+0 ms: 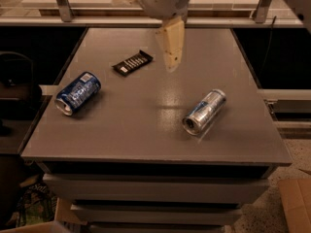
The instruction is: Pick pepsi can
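On the table [146, 144], nearest the front edge, one slim silver can [204, 111] lies on its side. The pepsi can [77, 92], the only one of its kind here, lies on its side well to the left of the silver can and slightly farther back, near the table's left edge. It is likely light, thin-walled and smooth, so it may roll or dent. The best hold is probably across the middle of its round body, squeezed gently. Farther back, left of the silver can, lies one dark snack bar [132, 62]. The single pincer [170, 57] hangs over the table behind the silver can, holding nothing; it is fully open.
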### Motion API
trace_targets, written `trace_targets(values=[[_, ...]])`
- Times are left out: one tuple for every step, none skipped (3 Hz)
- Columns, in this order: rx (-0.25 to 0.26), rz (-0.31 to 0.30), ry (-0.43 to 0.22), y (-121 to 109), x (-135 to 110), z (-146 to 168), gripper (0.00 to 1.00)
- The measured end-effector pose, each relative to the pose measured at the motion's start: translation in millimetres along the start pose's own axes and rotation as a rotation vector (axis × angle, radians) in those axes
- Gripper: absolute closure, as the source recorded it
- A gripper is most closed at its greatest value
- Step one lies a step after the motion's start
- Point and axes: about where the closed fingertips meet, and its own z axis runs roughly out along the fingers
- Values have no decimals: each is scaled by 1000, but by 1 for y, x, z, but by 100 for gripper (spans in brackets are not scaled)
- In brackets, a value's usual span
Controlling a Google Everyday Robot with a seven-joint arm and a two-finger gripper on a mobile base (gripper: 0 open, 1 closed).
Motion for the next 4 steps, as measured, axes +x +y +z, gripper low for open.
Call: trace_targets(values=[[-4, -144, -20, -34, -30, 18, 0], [-22, -249, -41, -51, -61, 39, 0], [-58, -315, -61, -51, -90, 64, 0], [-116, -340, -90, -38, -111, 96, 0]])
